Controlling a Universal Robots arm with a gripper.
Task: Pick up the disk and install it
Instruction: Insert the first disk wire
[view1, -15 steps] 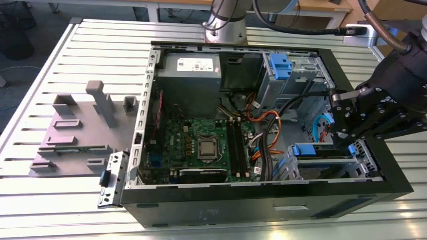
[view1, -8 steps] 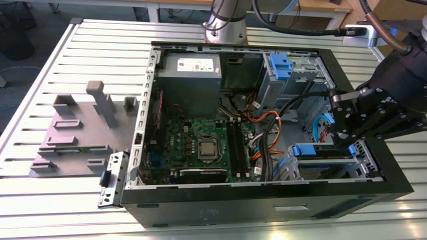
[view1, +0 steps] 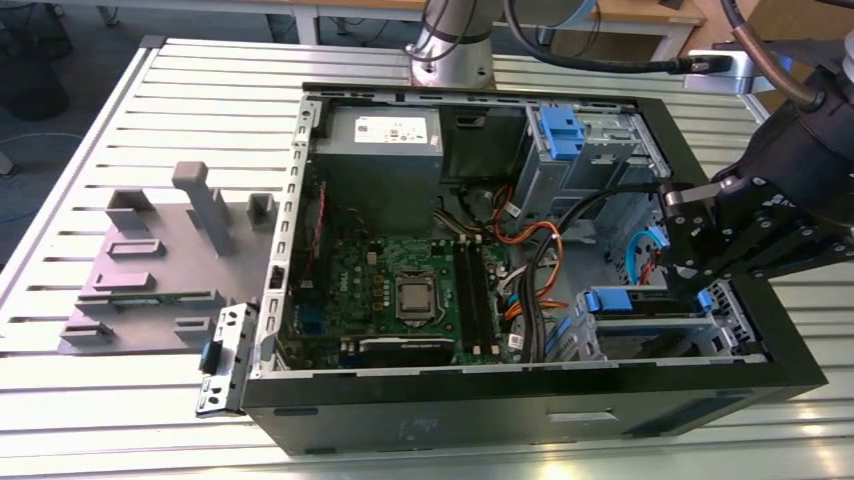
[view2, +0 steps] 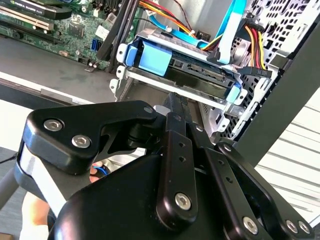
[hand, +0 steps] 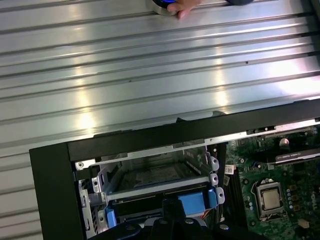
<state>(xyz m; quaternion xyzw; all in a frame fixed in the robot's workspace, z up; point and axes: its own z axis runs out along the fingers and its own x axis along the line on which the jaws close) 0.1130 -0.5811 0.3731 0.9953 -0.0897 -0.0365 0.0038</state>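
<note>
The disk (view2: 185, 67) is seated in the drive cage at the corner of the open computer case (view1: 534, 395). The gripper (view1: 714, 265) is positioned just beside it; its fingers are shut.

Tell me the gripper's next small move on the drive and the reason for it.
Probably a short, straight push further into the bay. The disk already lies level inside the drive cage of the computer case, with its blue carrier handle facing the gripper, which sits right at it. Whether the carrier has latched cannot be told.
</note>
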